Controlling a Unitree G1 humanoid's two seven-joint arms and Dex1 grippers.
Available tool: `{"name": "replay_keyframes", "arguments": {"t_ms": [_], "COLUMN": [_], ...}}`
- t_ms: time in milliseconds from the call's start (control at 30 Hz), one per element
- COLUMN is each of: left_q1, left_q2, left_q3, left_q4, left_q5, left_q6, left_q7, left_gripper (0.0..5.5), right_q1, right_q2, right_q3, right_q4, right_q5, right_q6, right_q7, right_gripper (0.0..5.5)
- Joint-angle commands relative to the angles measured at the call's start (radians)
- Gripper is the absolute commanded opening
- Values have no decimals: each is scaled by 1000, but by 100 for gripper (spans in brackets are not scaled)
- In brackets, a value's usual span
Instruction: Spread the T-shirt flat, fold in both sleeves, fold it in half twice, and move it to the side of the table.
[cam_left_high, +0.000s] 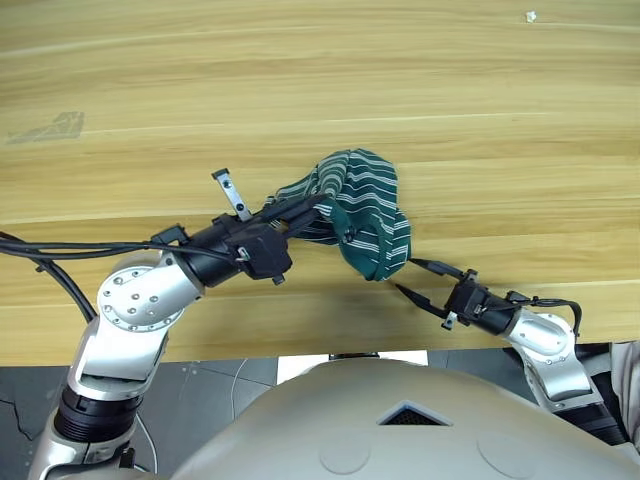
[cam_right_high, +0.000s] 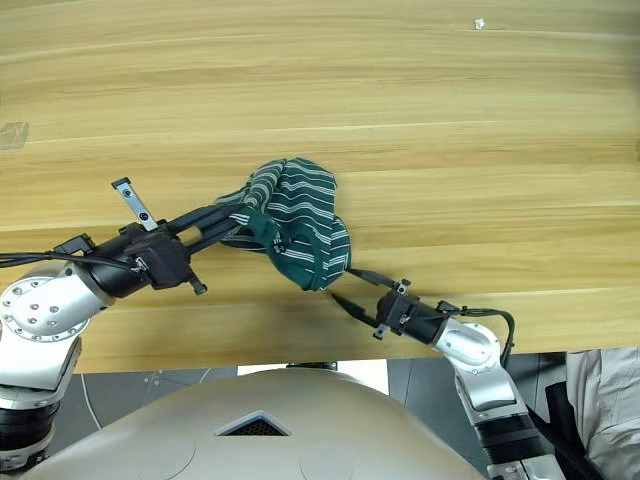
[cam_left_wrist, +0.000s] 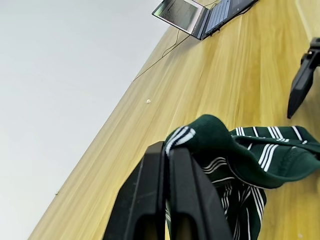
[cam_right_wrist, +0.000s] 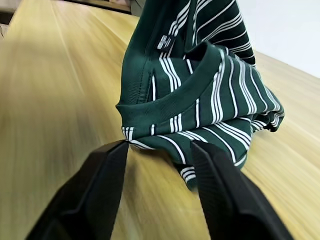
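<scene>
The dark green T-shirt (cam_left_high: 365, 215) with white stripes is bunched in a crumpled heap near the front of the wooden table (cam_left_high: 300, 80). My left gripper (cam_left_high: 315, 205) is shut on a fold at the shirt's left side, and the cloth (cam_left_wrist: 250, 155) bulges out past its fingers (cam_left_wrist: 167, 165). My right gripper (cam_left_high: 405, 276) stands open just in front of the heap's lower right end. In the right wrist view its fingertips (cam_right_wrist: 117, 150) frame the ribbed collar edge of the T-shirt (cam_right_wrist: 210, 85), close to it but closed on nothing.
Bare wood stretches behind and to both sides of the shirt. A small white scrap (cam_left_high: 531, 16) lies far back right and a faint mark (cam_left_high: 50, 128) far left. A laptop (cam_left_wrist: 200, 12) sits at a distant table end. The front edge runs just under my arms.
</scene>
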Motion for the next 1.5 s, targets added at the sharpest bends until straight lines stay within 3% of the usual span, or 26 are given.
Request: {"name": "replay_keyframes", "arguments": {"t_ms": [33, 300, 700, 967, 1267, 1500], "left_q1": [-29, -51, -89, -107, -115, -113], "left_q2": [-18, -39, -48, -53, -54, -51], "left_q3": [2, -13, 4, 20, 42, 45], "left_q4": [-19, -29, -30, -77, -118, -84], "left_q5": [-21, -26, -27, -75, -140, -107], "left_q6": [20, 44, 60, 84, 117, 99], "left_q7": [-5, -13, -9, -23, -32, -30], "left_gripper": [0, 0, 0, 0, 0, 0], "right_q1": [-29, -96, -61, -124, -136, -127], "right_q2": [17, 29, -57, 8, 4, -7], "right_q3": [14, 26, 115, 47, 72, 82], "right_q4": [6, -12, -49, -1, 29, 13], "right_q5": [-70, -118, -63, -186, -227, -203], "right_q6": [-51, -110, -14, -41, -51, -36], "right_q7": [-41, -93, 11, -145, -167, -151], "right_gripper": [228, 228, 228, 228, 228, 120]}}
